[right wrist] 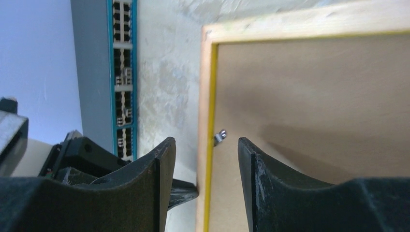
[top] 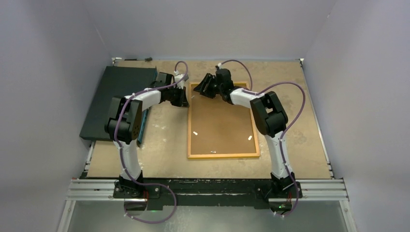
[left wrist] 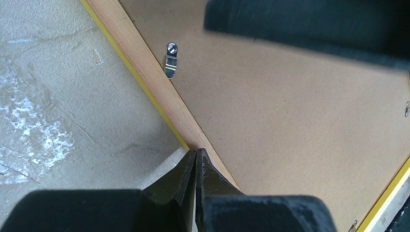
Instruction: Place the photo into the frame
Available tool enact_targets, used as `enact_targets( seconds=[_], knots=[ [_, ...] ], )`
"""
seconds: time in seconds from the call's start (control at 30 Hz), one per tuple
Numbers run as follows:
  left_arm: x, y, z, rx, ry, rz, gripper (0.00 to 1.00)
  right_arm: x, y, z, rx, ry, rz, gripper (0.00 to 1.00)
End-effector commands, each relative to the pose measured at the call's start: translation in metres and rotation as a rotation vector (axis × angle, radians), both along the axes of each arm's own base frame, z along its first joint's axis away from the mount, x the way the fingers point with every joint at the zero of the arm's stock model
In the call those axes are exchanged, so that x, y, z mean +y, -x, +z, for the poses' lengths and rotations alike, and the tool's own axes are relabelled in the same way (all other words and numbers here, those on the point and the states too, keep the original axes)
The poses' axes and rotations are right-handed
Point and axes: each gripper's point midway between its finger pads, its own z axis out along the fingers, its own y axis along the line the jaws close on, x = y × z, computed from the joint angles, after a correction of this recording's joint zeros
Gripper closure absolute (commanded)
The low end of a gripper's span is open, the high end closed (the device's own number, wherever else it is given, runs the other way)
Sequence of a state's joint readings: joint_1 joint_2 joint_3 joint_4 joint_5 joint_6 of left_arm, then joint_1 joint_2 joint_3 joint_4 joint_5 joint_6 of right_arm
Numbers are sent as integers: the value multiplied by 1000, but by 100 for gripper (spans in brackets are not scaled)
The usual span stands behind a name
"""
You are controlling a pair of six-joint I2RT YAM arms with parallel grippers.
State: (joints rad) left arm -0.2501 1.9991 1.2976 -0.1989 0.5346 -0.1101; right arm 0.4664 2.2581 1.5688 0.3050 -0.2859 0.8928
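Observation:
The frame (top: 223, 155) lies face down mid-table, wood-toned back up, with a brown backing board (top: 220, 123) inside it. The photo is out of view. My left gripper (top: 186, 100) is shut on nothing; its tips (left wrist: 196, 153) touch the outer side of the frame's left rail (left wrist: 140, 63), near the far corner. My right gripper (top: 204, 88) hovers open over that same corner. In the right wrist view, the right gripper (right wrist: 205, 157) straddles the left rail (right wrist: 207, 87) from above, with nothing held. The left gripper's tip (right wrist: 186, 191) shows against the rail.
A dark flat slab (top: 116, 96) with a teal ported edge (right wrist: 123, 72) lies at the left, by the left arm. Small metal clips (left wrist: 170, 59) (right wrist: 220, 137) sit on the backing board along the frame's inner edge. Grey walls close in the table.

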Motion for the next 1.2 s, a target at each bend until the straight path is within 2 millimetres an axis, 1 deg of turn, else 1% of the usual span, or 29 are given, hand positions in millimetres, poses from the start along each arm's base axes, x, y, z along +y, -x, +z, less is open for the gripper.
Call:
enact_targets(
  seconds=[0.0, 0.13, 0.33, 0.57, 0.77, 1.17],
  knots=[
    [0, 4, 8, -27, -9, -22, 100, 31, 14, 6, -16, -28, 76, 47],
    [0, 4, 8, -28, -9, -21, 100, 39, 19, -2, 12, -21, 69, 47],
    [1, 4, 8, -30, -12, -22, 100, 46, 20, -10, 32, 10, 55, 49],
    [0, 4, 8, -31, -9, -24, 100, 47, 20, -14, 32, 19, 36, 50],
    [0, 4, 8, -30, -7, -24, 100, 49, 23, -21, 47, 10, 29, 51],
    [0, 5, 8, -32, -8, -28, 100, 53, 25, -26, 56, 13, -15, 53]
  ],
)
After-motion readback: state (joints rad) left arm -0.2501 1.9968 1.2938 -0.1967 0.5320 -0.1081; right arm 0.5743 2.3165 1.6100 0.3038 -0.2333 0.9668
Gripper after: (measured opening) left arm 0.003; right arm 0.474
